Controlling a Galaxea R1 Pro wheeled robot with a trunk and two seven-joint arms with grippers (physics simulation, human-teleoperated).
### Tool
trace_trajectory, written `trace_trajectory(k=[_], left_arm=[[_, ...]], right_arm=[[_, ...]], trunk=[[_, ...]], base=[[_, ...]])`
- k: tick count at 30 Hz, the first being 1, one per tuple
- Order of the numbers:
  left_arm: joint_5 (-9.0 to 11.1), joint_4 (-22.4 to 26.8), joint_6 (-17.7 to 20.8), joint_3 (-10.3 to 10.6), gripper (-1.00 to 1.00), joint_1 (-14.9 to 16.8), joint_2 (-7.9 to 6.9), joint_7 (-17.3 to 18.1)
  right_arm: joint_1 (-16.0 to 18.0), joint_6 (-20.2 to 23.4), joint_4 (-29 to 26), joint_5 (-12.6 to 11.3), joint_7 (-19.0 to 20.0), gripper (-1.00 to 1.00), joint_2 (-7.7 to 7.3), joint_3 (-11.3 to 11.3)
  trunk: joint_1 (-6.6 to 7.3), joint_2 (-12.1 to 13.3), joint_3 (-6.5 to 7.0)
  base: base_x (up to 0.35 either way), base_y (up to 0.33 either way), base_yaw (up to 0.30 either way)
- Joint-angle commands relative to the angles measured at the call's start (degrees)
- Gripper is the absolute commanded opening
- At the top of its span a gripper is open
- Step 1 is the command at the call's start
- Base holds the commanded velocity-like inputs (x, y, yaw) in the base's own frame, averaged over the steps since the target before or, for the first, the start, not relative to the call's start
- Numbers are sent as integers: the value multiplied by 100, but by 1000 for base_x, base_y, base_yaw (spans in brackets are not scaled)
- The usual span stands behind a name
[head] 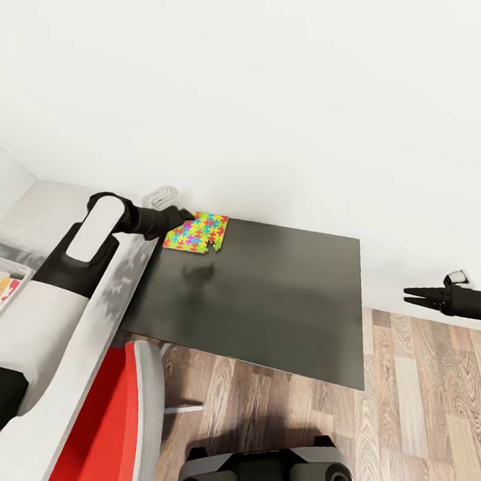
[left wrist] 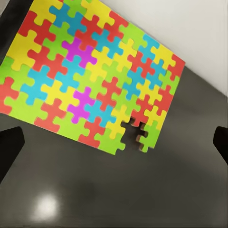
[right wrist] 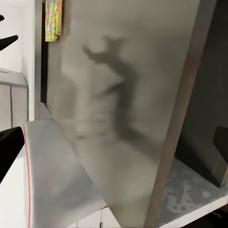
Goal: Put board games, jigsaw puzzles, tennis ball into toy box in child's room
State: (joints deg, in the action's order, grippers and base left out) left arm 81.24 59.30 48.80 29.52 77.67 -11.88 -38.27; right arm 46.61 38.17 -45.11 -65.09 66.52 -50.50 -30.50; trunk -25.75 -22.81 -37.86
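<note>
My left claw [head: 187, 216] hovers spread wide over the jigsaw puzzle [head: 196, 232], which lies flat on the dark tabletop [head: 276, 303] against the wall. It looks thin, light and floppy, so I'd pinch an edge, away from the gap near the corner. My right claw [head: 415, 296] hangs released, well apart.

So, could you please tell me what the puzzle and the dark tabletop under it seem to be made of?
The puzzle looks like thin matte foam or card: flat bright interlocking pieces, no shine. The dark tabletop looks like smooth semi-gloss laminate or painted board: it shows a soft light glare and shadows.
</note>
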Motion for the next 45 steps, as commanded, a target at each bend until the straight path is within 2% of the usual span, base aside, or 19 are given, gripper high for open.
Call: trace_trajectory(k=[1,9,15,23,33,45], left_arm=[[54,-32,32,19,100,8,-14,-41],[36,-126,147,19,100,33,-29,85],[29,-169,196,19,100,154,-17,300],[26,-187,223,17,100,255,8,420],[29,-237,239,18,100,485,108,483],[32,-304,244,18,100,723,251,508]], right_arm=[[13,20,-9,-57,-1,100,-3,-38],[5,-111,-56,-52,-10,100,9,-36],[0,-220,-79,-49,-19,100,11,-36],[-1,-268,-83,-48,-23,100,8,-35],[-2,-292,-81,-48,-24,100,-1,-32],[-3,-304,-83,-51,-25,100,-3,-35]], trunk=[[-3,-11,-8],[-3,-11,-8],[-3,-11,-8],[-3,-11,-8],[-3,-11,-31],[-3,-11,-120]], base=[[0,0,0],[0,0,0],[0,0,0],[0,0,0],[0,0,0],[0,0,0]])
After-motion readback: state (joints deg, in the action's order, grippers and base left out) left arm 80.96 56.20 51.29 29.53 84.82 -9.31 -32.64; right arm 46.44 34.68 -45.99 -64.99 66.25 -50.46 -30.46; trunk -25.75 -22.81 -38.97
